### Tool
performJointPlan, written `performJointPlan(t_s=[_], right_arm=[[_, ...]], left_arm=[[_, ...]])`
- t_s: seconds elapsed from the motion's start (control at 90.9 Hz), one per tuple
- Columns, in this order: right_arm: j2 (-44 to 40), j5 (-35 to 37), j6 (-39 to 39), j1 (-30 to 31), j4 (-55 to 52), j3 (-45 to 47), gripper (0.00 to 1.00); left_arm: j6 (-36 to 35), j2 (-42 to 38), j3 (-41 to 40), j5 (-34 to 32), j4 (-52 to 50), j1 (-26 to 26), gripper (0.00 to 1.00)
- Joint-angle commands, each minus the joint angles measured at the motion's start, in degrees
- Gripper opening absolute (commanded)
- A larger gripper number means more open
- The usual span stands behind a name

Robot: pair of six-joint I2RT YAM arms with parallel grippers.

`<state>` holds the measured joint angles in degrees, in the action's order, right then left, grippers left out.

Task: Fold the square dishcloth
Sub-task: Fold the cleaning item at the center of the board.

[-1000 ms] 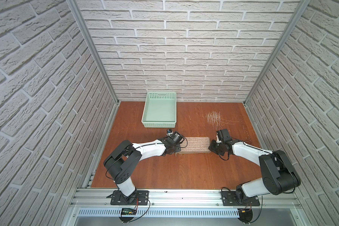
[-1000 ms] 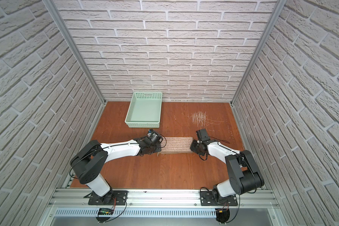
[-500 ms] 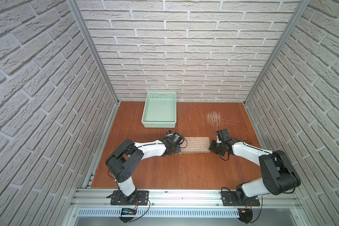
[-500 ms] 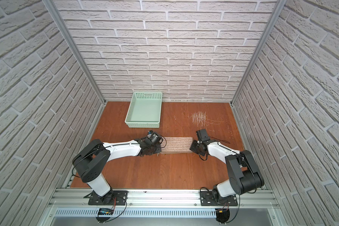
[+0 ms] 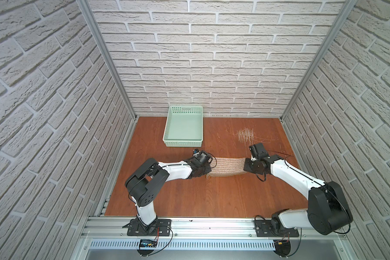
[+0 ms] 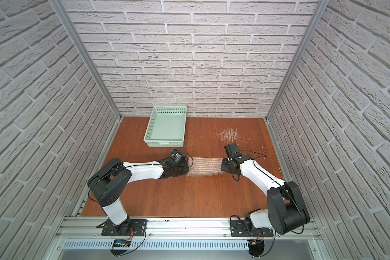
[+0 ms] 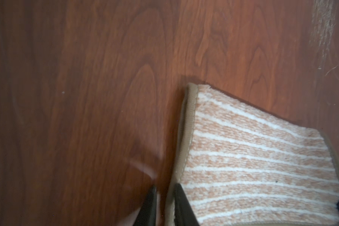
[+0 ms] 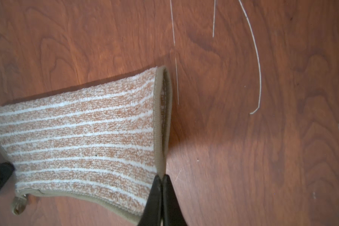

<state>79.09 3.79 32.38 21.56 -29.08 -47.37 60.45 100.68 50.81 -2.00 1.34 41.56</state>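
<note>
The square dishcloth (image 5: 226, 167) (image 6: 204, 166), tan with thin white stripes and a darker hem, lies doubled over as a narrow band on the wooden table, stretched between my two grippers. My right gripper (image 8: 162, 177) (image 5: 245, 167) is shut on the hem at the cloth's right end (image 8: 76, 137). My left gripper (image 7: 164, 188) (image 5: 208, 171) straddles the hem at the left end (image 7: 252, 166). Its jaws stand narrowly apart, the hem against one finger and wood showing beside the other.
A mint-green basket (image 5: 182, 141) (image 6: 164, 143) stands empty behind the left gripper, near the back wall. Pale scratch marks and loose thin fibres (image 5: 245, 135) lie behind the right gripper. Brick-pattern walls close in three sides of the table.
The right jaws have shut on the cloth's right hem. The left jaws have narrowed around the left hem. Both arms and the cloth stay in about the same place.
</note>
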Motion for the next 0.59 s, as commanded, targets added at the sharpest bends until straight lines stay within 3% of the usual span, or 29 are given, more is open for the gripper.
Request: performJointPlan(t_s=[0.0,0.242,0.583], right_arm=[[-1.16,4.43,-2.93,2.61,-5.49,-2.88,0.03],[1.47,10.62,-3.37,9.76,-9.47,-7.96,0.03],[7.04,12.07,-2.19,18.38,-9.51,-15.29,0.03]], left_arm=[[3.65,-0.24,-3.16,1.15,3.58,-1.29,0.28],[6.19,-1.89,-6.21,3.01,6.76,-2.7,0.3],[8.41,0.16,-8.92,5.96,10.89,-3.95,0.14]])
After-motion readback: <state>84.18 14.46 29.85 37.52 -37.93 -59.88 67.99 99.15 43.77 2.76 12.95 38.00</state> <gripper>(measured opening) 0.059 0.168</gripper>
